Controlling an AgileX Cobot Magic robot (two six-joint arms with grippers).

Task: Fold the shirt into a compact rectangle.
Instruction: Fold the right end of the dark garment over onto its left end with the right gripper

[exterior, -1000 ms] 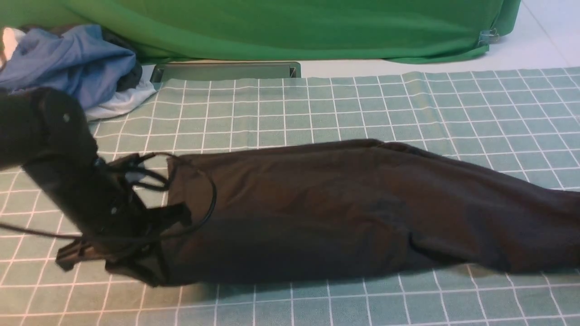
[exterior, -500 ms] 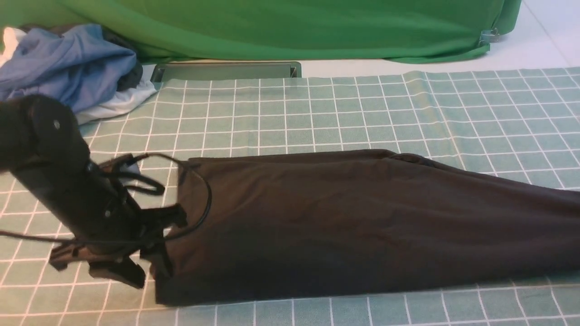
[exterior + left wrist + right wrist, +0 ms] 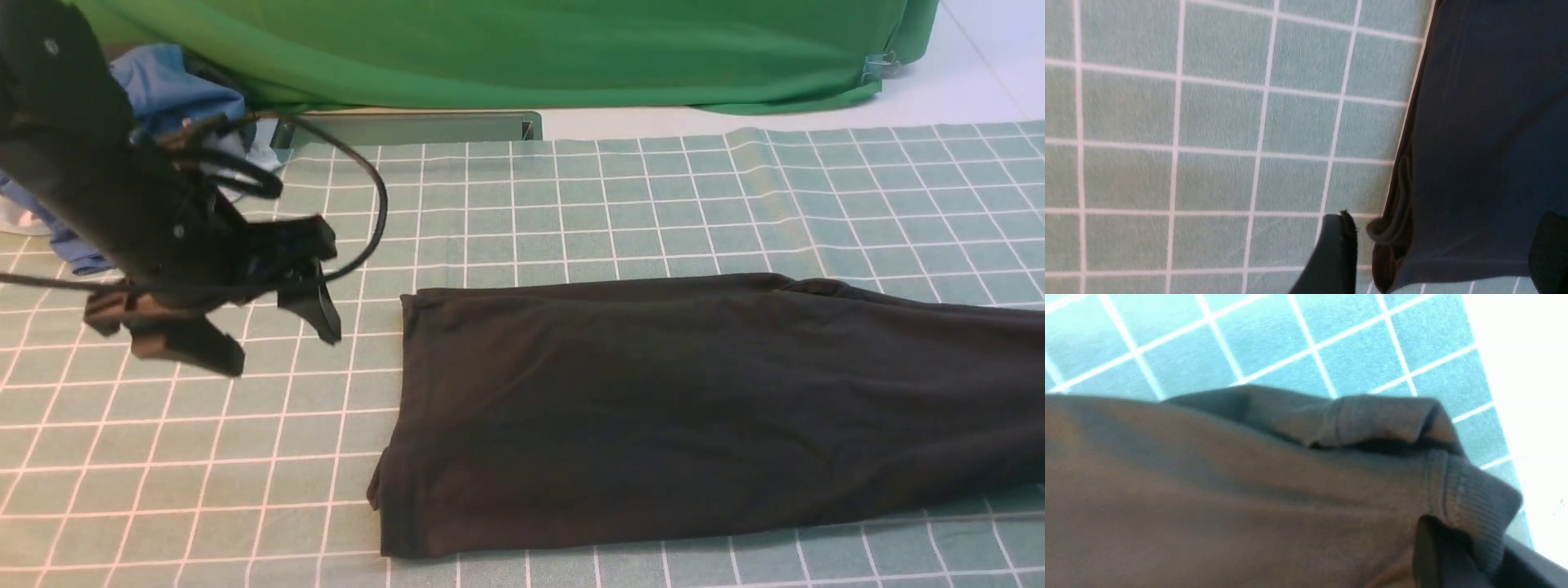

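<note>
Your shirt lies as a long black band on the table, long axis running left to right, with the hem end toward the left and the other end passing out of the front view on the right. A pale green cloth with white grid lines covers the table; a green backdrop hangs behind and a blue garment sits far left. Your left gripper hovers raised left of the hem, jaws spread, empty. Your right gripper is clamped on the ribbed collar
</note>
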